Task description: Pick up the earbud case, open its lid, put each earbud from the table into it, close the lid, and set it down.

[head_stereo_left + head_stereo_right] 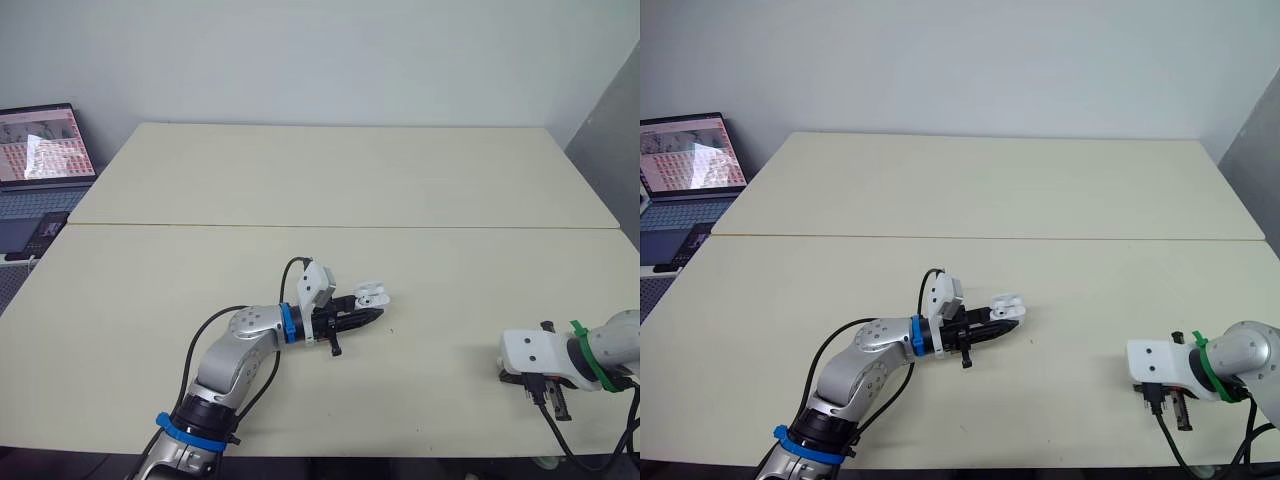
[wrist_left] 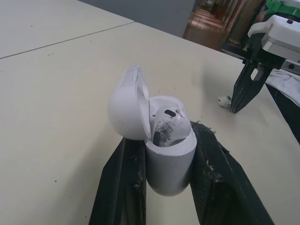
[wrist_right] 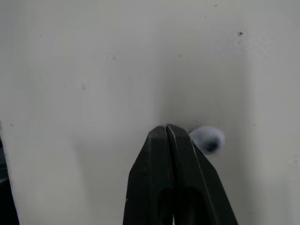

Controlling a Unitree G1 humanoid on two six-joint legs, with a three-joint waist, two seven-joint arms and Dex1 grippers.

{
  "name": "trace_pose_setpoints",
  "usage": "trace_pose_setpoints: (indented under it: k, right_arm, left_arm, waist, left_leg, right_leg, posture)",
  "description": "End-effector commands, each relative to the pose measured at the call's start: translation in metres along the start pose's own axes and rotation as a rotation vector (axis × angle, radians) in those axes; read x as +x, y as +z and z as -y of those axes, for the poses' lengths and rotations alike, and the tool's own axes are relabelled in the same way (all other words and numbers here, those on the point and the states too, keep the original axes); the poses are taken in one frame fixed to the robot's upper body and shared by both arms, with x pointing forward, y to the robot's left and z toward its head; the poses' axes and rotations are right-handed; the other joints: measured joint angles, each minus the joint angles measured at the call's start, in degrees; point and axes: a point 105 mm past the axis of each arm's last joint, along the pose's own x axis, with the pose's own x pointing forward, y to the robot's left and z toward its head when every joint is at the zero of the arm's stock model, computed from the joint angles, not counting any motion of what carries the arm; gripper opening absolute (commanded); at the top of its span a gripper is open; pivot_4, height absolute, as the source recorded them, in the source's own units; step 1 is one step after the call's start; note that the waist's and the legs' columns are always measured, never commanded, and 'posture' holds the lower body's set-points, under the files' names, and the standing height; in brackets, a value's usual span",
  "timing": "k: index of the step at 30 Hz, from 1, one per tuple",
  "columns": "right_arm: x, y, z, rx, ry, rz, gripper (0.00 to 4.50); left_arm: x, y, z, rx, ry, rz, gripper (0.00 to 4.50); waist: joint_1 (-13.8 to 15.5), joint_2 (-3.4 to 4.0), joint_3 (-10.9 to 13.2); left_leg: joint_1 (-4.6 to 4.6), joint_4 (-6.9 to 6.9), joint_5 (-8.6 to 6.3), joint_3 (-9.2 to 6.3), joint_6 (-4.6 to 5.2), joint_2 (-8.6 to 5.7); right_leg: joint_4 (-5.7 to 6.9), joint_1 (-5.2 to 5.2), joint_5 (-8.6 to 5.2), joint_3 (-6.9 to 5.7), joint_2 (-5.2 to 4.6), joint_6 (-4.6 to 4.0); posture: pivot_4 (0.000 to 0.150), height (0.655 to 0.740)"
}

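Head view, lower centre: the left gripper [image 1: 368, 316] reaches toward the right of the frame, low over the table [image 1: 350, 180]. Its two black fingers are clamped on the lower body of the white earbud case [image 2: 169, 168], one finger on each side. The case stands roughly upright between them.

Left wrist view, centre: the lid [image 2: 126, 110] of the case is swung open and stands up on its hinge at one side of the body. One earbud [image 2: 168, 126] sits in the case, its rounded head showing above the rim and marked with dark smudges.

Head view, lower right: the right gripper [image 1: 555, 400] points down at the table near the front edge, well apart from the case.

Right wrist view, centre: the right gripper's fingers [image 3: 159, 154] are pressed together with nothing between them, tips at the table surface. A second earbud [image 3: 207, 139] lies on the table just beside the tips. Whether it touches them cannot be told. The same earbud shows in the upper right of the left wrist view, beside the lowered right fingers.

Head view, upper left: an open laptop [image 1: 40, 150] stands beyond the table's left edge, its screen lit. A seam [image 1: 350, 226] crosses the tabletop from left to right at mid-frame.
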Motion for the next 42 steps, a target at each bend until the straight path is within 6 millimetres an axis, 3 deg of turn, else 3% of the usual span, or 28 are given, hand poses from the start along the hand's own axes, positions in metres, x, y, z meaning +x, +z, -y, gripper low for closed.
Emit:
trace_pose_setpoints:
  k: [1, 12, 24, 31, 42]
  right_arm:
    - [-0.010, -0.004, 0.008, -0.008, -0.049, -0.046, 0.04]
    - [-0.017, -0.001, 0.007, -0.007, -0.041, -0.056, 0.04]
    - [-0.037, -0.019, 0.013, 0.097, -0.114, -0.103, 0.04]
    - [-0.027, 0.004, 0.014, 0.140, -0.144, 0.012, 0.04]
    - [-0.009, -0.010, 0.003, 0.164, -0.112, -0.043, 0.04]
  left_arm:
    - [0.002, 0.011, 0.003, 0.042, -0.027, 0.026, 0.81]
    - [0.002, 0.011, 0.003, 0.044, -0.027, 0.026, 0.81]
    - [0.003, 0.010, 0.004, 0.041, -0.031, 0.024, 0.81]
    - [0.003, 0.009, 0.004, 0.043, -0.034, 0.022, 0.81]
    - [0.003, 0.009, 0.003, 0.045, -0.037, 0.019, 0.81]
  waist:
    - [0.0, 0.00, 0.0]
    - [0.0, 0.00, 0.0]
    - [0.0, 0.00, 0.0]
    - [0.0, 0.00, 0.0]
    - [0.0, 0.00, 0.0]
  left_leg:
    - [0.00, 0.00, 0.00, 0.00, 0.00, 0.00]
    - [-0.01, 0.00, 0.00, 0.01, 0.00, 0.00]
    - [0.00, 0.00, 0.00, 0.04, 0.00, 0.00]
    - [-0.01, 0.00, 0.00, 0.02, 0.00, 0.00]
    - [-0.01, 0.00, 0.00, 0.03, 0.00, -0.01]
  right_leg:
    - [0.00, 0.00, 0.00, 0.00, 0.00, 0.00]
    - [0.00, -0.01, 0.00, 0.00, 0.00, 0.00]
    - [0.02, -0.02, 0.00, 0.00, 0.00, 0.00]
    - [0.03, -0.03, 0.00, 0.01, 0.01, 0.00]
    - [0.03, -0.02, 0.00, 0.00, 0.01, 0.00]
  posture:
    - [0.150, 0.7400]
    - [0.150, 0.7400]
    - [0.150, 0.7400]
    - [0.150, 0.7400]
    - [0.150, 0.7400]
